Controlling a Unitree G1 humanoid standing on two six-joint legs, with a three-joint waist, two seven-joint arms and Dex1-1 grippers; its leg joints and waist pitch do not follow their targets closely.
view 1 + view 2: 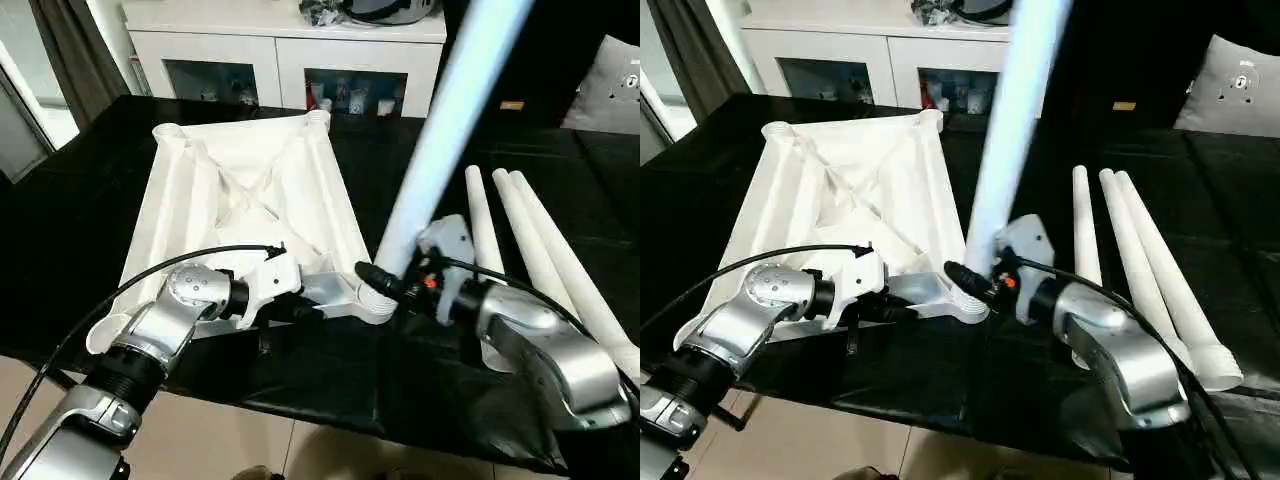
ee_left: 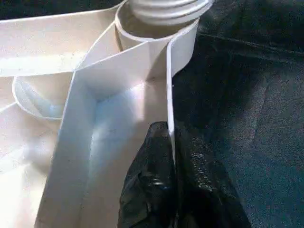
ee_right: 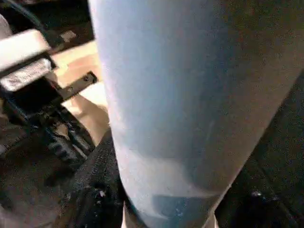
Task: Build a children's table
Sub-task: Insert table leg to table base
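The children's table, an all-white moulded plastic piece, lies in parts on a black-covered work surface (image 1: 300, 390). Its large rectangular top (image 1: 245, 205) rests upside down, ribbed underside up, with round sockets at the corners.

At the near right corner socket (image 1: 372, 300), one long tapered white tubular leg (image 1: 440, 130) stands tilted, its threaded foot meeting the socket mouth. The right gripper (image 1: 395, 285) has its black fingers closed around this leg low down, just above the socket. The left gripper (image 2: 173, 185) is pinched tight on the thin side wall of the top beside that same corner, one black finger on each face of the wall.

The plastic looks light, stiff and smooth. The top's walls are thin, so a pinch on the rim near a corner probably steadies it best, since the ribs and socket stiffen it there. The leg is slick and tapered, so a hold low near the thread likely gives the most control for turning it in. Held high, it could lever out of line.

Three more white tapered legs (image 1: 540, 250) lie side by side to the right, well apart from the top. A white cabinet with dark glass doors (image 1: 280, 60) stands behind.
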